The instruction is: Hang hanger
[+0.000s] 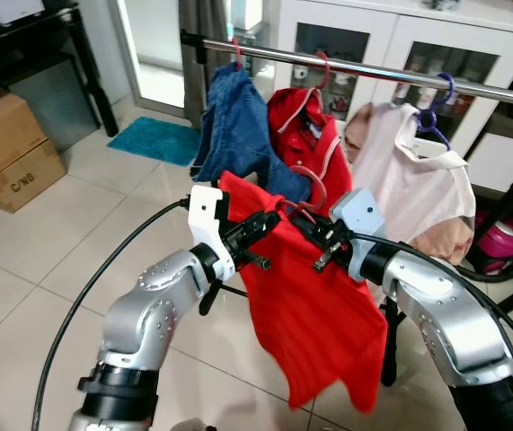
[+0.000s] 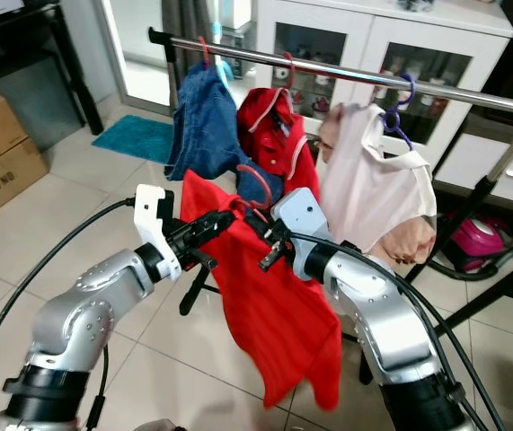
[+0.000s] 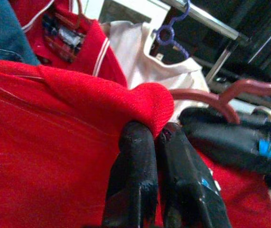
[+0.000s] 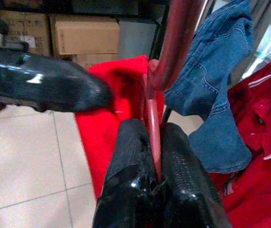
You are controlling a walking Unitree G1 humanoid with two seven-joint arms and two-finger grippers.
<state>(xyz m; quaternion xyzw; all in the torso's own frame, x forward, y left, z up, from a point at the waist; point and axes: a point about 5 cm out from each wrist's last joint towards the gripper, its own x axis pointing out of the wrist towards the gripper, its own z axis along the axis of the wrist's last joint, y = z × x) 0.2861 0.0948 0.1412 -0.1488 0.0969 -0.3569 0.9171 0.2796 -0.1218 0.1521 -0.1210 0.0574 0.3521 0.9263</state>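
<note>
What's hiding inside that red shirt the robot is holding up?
A red hanger: its hook pokes out the top, one arm pinched by the right pincer. The red shirt covers only its other arm.

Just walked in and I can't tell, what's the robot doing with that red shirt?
It is holding a red shirt on a red hanger below the rail, not yet hung. The left gripper is shut on the shirt's shoulder; the right gripper is shut on the hanger. A denim garment, red jacket and pale top already hang there.
</note>
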